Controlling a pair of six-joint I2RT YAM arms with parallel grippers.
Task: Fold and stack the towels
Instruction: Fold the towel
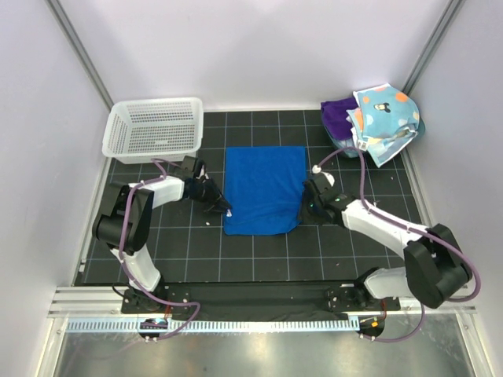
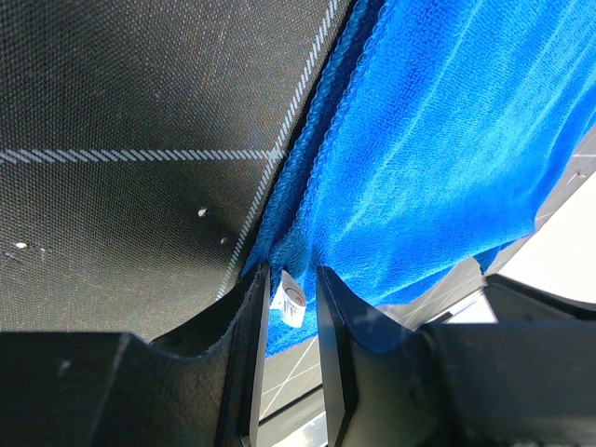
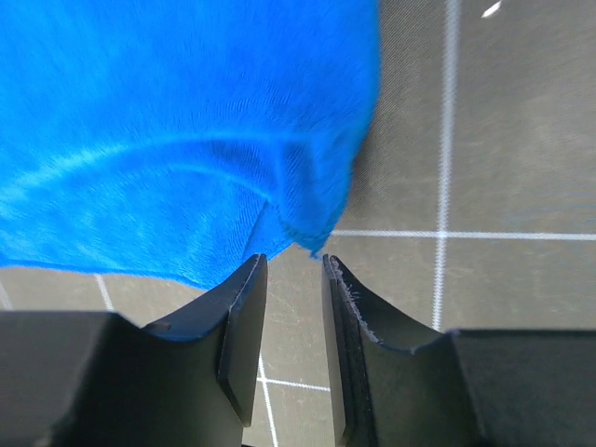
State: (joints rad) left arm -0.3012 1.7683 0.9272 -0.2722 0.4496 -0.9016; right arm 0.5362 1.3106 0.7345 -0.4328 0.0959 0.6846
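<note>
A royal blue towel (image 1: 263, 191) lies flat as a folded rectangle in the middle of the black mat. My left gripper (image 1: 221, 206) sits at its near left corner. In the left wrist view the jaws of this gripper (image 2: 291, 272) stand a little apart, and the towel's white tag (image 2: 291, 304) hangs loose between them. My right gripper (image 1: 308, 201) is at the towel's right edge. Its jaws (image 3: 291, 263) are open just short of the towel corner (image 3: 312, 235), with bare mat between them. A purple towel (image 1: 337, 115) and a polka-dot towel (image 1: 384, 112) are heaped at the back right.
A white mesh basket (image 1: 155, 128) stands at the back left, close behind the left arm. The heaped towels rest in a teal tub (image 1: 343, 143) in the back right corner. White walls close in the mat on three sides.
</note>
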